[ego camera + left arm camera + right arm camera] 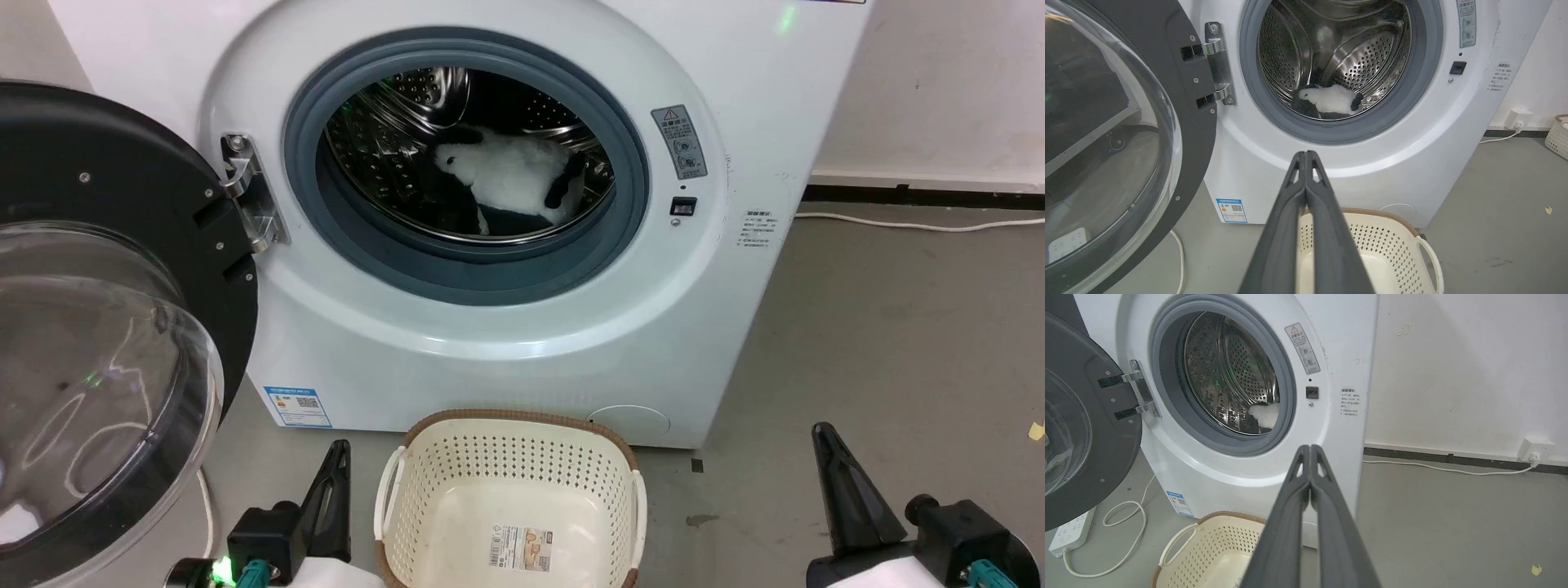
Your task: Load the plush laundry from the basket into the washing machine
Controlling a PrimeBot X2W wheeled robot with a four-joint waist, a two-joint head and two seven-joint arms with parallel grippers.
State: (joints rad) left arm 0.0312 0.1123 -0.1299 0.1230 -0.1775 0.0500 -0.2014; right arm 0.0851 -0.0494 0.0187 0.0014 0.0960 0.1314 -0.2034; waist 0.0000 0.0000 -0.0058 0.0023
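left gripper (1305, 154) fingers (1284, 237) pressed together, holding nothing | right gripper (1310, 447) same deal, tips touching, just air | 1 plush laundry (514, 175) lying in the drum (392, 147) of the 1 washing machine (506, 359), its 1 door (122, 163) swung wide | 1 basket (506, 469) on the floor (898, 343) just in front, bare bottom showing 1 sticker (520, 547)

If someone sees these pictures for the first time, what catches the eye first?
The black-and-white plush lies in the steel drum of the washer, upper middle. The domed door hangs open at the left, and the empty basket stands on the floor before the washer.
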